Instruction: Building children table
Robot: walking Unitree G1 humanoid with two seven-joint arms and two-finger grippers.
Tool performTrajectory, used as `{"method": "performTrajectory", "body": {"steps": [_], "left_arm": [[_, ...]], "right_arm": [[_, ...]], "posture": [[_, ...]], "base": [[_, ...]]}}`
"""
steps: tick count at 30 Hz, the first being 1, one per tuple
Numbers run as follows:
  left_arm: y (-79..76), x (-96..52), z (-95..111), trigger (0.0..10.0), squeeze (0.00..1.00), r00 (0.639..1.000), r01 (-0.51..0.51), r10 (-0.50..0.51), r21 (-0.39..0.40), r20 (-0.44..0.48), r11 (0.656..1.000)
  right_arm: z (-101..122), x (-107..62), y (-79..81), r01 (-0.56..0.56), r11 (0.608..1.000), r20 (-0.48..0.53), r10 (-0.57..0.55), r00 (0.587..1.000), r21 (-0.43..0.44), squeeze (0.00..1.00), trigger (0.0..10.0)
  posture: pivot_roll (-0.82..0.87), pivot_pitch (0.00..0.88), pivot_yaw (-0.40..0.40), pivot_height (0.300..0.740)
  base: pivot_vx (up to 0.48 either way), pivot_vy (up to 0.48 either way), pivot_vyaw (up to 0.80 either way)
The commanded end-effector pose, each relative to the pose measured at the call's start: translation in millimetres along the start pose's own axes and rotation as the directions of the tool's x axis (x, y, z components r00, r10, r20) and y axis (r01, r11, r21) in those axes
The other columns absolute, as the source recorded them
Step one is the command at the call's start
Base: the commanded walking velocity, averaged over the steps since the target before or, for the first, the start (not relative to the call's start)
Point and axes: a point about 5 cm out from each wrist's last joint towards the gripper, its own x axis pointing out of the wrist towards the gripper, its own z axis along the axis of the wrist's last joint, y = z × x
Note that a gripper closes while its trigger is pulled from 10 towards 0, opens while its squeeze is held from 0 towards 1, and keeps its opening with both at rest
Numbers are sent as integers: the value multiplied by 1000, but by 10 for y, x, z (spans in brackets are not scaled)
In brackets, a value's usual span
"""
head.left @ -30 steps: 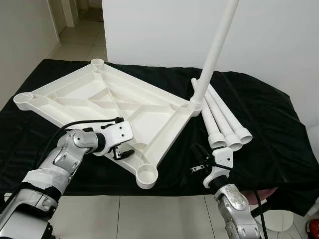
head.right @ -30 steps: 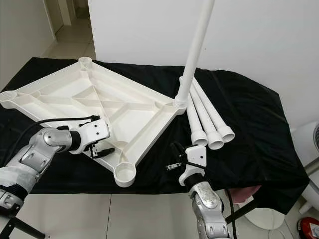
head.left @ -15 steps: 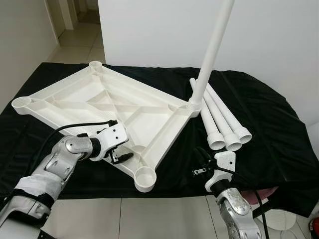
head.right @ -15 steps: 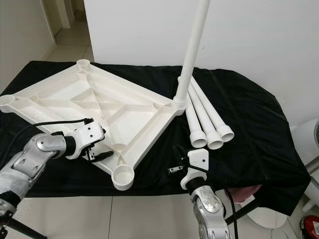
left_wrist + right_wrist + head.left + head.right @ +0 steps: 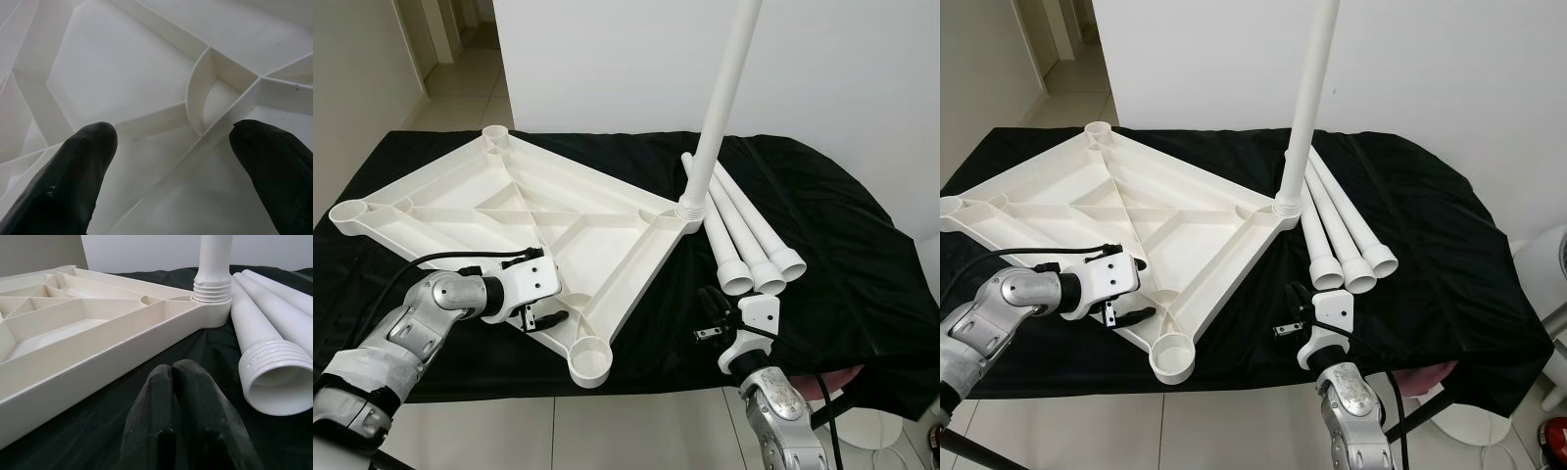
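White tabletop point(image 5: 509, 220) lying upside down across the left half of the black-draped counter point(image 5: 842, 255), one leg point(image 5: 722, 93) standing upright in its right corner socket. Three loose legs point(image 5: 749, 235) lying side by side just right of it. Left tool point(image 5: 540, 318) spread open over the near rim; right tool point(image 5: 710, 315) pinched closed, empty, near the front edge.

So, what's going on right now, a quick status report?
Left gripper open over upturned tabletop. Right gripper shut, empty, near three loose legs. One leg upright in corner socket. Nothing in the way.
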Motion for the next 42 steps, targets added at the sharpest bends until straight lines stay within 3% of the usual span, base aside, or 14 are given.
{"method": "performTrajectory", "body": {"steps": [1, 4, 5, 21, 27, 28, 29, 30, 32, 33, 36, 42], "left_arm": [[-310, -17, -128, 1216, 0, 894, 444, -446, -41, -49, 895], [-320, -11, -121, 1216, 0, 891, 451, -452, -39, -43, 892], [-331, -7, -109, 0, 0, 885, 462, -464, -38, -34, 886], [-405, -35, -95, 0, 0, 852, 523, -524, -30, -25, 852], [-511, -29, -85, 0, 0, 835, 550, -550, -33, -4, 835], [-518, -8, -83, 3098, 0, 846, 533, -533, -28, -1, 846], [-518, -8, -83, 3098, 0, 846, 533, -533, -28, -1, 846], [-500, 19, -84, 10000, 0, 861, 507, -508, -27, -9, 861], [-482, 37, -83, 10000, 0, 872, 489, -490, -26, -16, 872], [-440, 58, -73, 10000, 1000, 887, 460, -461, -40, -13, 887], [-359, 63, -37, 10000, 1000, 903, 430, -430, -43, 3, 902], [-305, 33, -43, 10000, 1000, 901, 432, -433, -20, -17, 901]], "right_arm": [[5, 3, -18, 10, 1000, 3, -10, 1000, -6, 0, 10000], [5, 4, -22, 10, 1000, 3, -10, 1000, -7, 0, 10000], [7, 4, -35, 12, 1000, 3, -12, 1000, -10, 0, 10000], [-14, -13, -45, 33, 999, 0, -33, 999, -15, 0, 10000], [-48, -74, -16, 41, 999, -14, -41, 999, -4, 0, 10000], [-57, -93, -10, 43, 999, -18, -43, 999, -3, 0, 10000], [-57, -93, -10, 43, 999, -18, -43, 999, -3, 0, 10000], [-64, -111, -11, 48, 999, -22, -48, 999, -1, 0, 10000], [-68, -121, -13, 50, 999, -23, -50, 998, -1, 0, 10000], [-70, -128, -15, 52, 999, -25, -52, 998, -1, 0, 10000], [-69, -138, -9, 51, 999, -24, -51, 998, 2, 0, 10000], [-37, -149, 49, 12, 1000, -6, -12, 1000, 25, 0, 10000]], "posture": [[-65, 0, -3, 740], [-65, 0, -3, 740], [-68, 0, 0, 740], [-66, 0, 25, 740], [-67, 0, 38, 740], [-67, 0, 40, 740], [-67, 0, 40, 740], [-66, 0, 40, 740], [-66, 0, 40, 740], [-65, 0, 41, 740], [-65, 0, 43, 740], [-64, 0, 44, 740]], "base": [[0, 0, 0], [0, 0, 0], [0, 0, 0], [0, 0, 0], [0, 0, 0], [0, 0, 0], [0, 0, 0], [0, 0, 0], [0, 0, 0], [0, 0, 0], [0, 0, 0], [0, 0, 0]]}}
